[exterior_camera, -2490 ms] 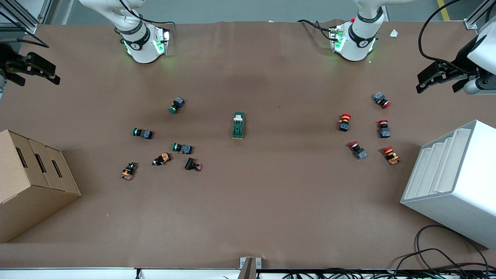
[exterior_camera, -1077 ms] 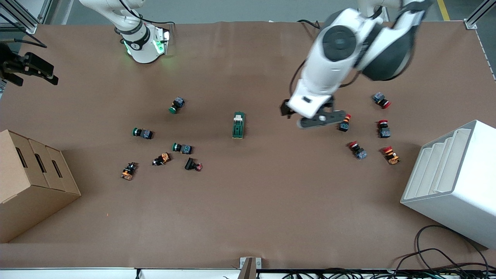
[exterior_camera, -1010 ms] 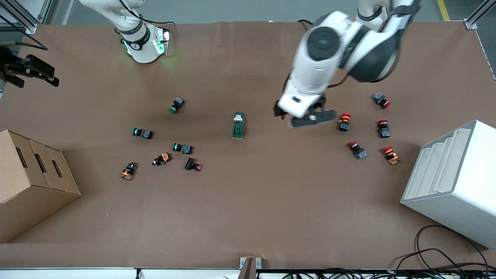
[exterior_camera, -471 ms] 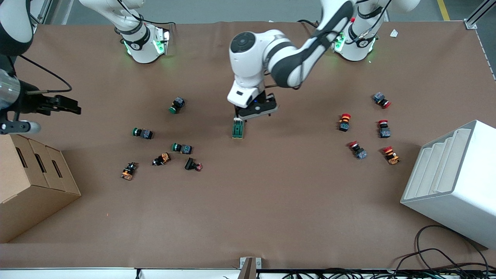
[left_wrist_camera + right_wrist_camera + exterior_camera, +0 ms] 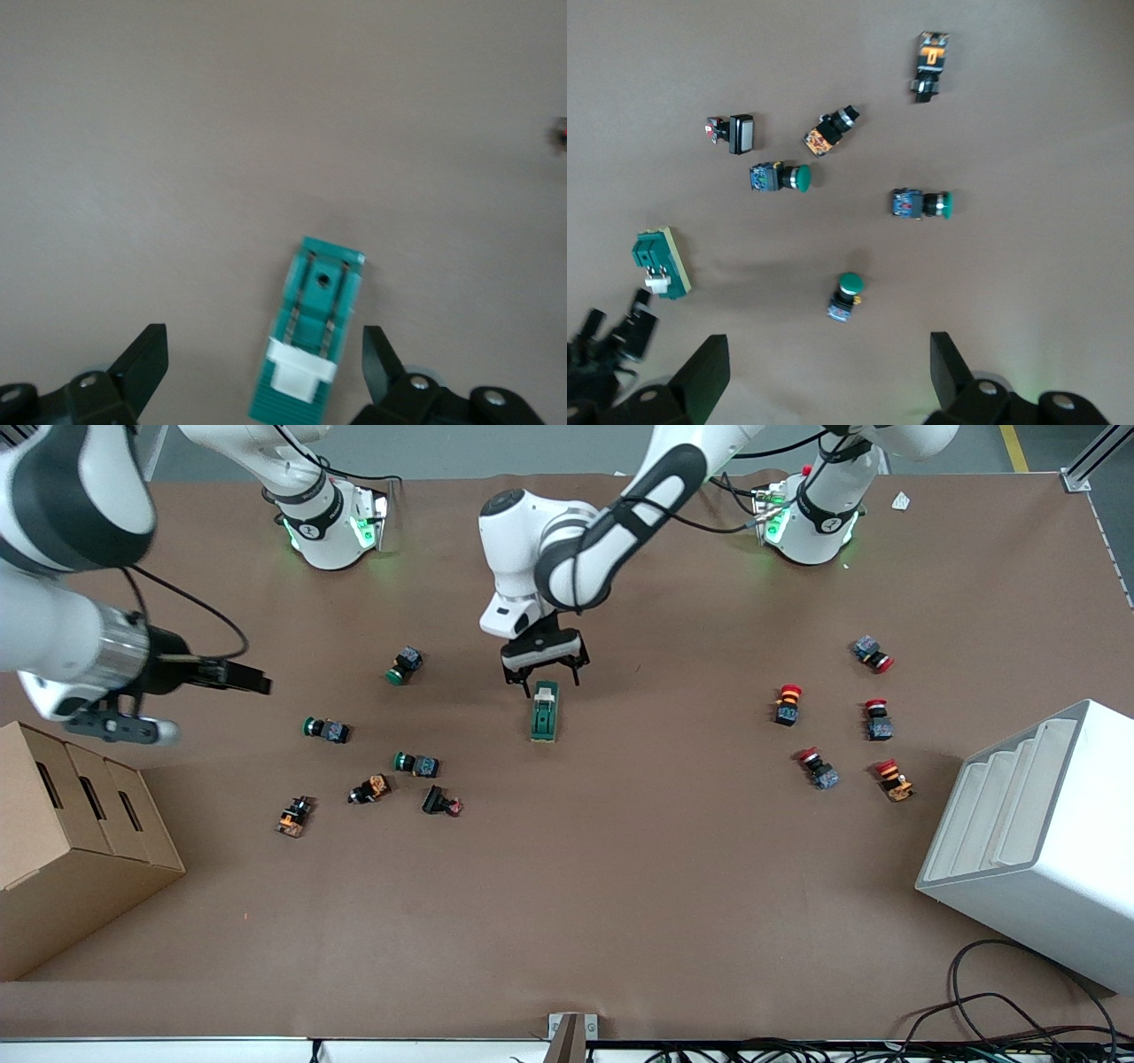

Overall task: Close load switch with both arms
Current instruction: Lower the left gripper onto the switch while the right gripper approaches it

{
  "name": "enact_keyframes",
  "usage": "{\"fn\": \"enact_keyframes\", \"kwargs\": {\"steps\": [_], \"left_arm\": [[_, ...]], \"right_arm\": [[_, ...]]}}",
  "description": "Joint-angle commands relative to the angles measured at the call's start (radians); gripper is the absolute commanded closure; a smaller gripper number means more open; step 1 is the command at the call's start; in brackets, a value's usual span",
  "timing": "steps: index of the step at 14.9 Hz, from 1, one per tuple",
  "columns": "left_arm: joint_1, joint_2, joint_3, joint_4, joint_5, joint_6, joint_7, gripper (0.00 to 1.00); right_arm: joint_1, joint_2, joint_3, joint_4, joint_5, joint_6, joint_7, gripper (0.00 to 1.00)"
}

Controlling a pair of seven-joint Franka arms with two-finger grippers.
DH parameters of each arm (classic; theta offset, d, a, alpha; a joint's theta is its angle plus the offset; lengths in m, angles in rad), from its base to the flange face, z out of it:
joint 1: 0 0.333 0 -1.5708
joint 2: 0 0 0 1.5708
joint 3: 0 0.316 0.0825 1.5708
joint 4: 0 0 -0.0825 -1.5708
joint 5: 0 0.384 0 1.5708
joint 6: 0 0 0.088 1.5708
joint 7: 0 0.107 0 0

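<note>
Both hands up, load switch lying flat mid-surface

The load switch (image 5: 545,712) lies flat on the brown surface (image 5: 620,886), cream lever on top. The left hand (image 5: 542,675) is spread wide, hovering over its lever end. The right hand (image 5: 252,682) hangs over the surface's right-arm end; can't tell its fingers from the front, but its wrist view shows them wide apart.

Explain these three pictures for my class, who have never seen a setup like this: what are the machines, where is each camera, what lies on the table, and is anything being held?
Two white robot arms stand at a brown table. One picture looks down from a high camera facing them; the others come from cameras on each wrist. The left gripper, open, hangs over the load switch, a green block with a white lever. The right gripper, also open, is over the table toward the right arm's end, above the green push buttons. Red buttons lie toward the left arm's end. Nothing is held.
</note>
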Motion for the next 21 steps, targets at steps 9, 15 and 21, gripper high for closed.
{"fn": "enact_keyframes", "kwargs": {"steps": [9, 15, 21], "left_arm": [[-0.101, 0.065, 0.007, -0.168, 0.642, 0.0, -0.44, 0.02], [-0.109, 0.143, 0.01, -0.187, 0.938, -0.092, -0.678, 0.01], [-0.125, 0.187, 0.01, -0.18, 1.038, -0.169, -0.783, 0.0]], "right_arm": [[0.385, 0.008, 0.0, -0.277, 0.025, 0.455, 0.542, 0.0], [0.492, 0.124, -0.001, -0.289, 0.201, 0.651, 0.617, 0.0], [0.588, 0.267, 0.0, -0.288, 0.237, 0.814, 0.626, 0.0]]}}
